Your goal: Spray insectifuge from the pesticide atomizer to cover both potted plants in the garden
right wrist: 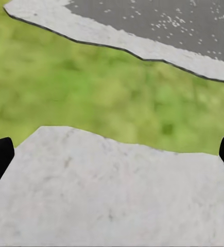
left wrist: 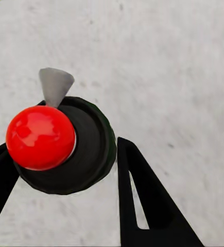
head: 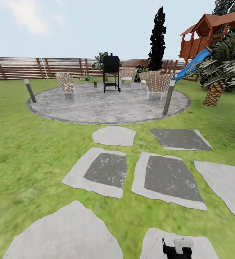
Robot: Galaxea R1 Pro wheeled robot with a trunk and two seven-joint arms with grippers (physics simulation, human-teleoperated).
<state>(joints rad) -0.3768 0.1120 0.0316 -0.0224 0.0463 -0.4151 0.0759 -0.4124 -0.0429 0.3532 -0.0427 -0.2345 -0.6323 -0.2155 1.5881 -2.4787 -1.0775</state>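
Left gripper point(left wrist: 65, 170) clamps the pesticide atomizer point(left wrist: 65, 146), nozzle pointing away from the wrist. Right gripper point(right wrist: 112, 154) spread wide, empty. Potted plant point(head: 94, 83) sits far ahead on the patio point(head: 106, 108), slightly left.

Left gripper point(left wrist: 65, 170) clamps the pesticide atomizer point(left wrist: 65, 146) at frame's lower left, black fingers point(left wrist: 148, 206) flanking its dark round body, red knob and grey nozzle facing up, over a pale grey stone slab point(left wrist: 168, 67).

My left hand point(left wrist: 65, 175) has flat black fingers, one with a narrow slot cut through. My right hand point(right wrist: 112, 154) shows blunt black fingertips. Low in the head view sits a black-and-white block point(head: 178, 248).
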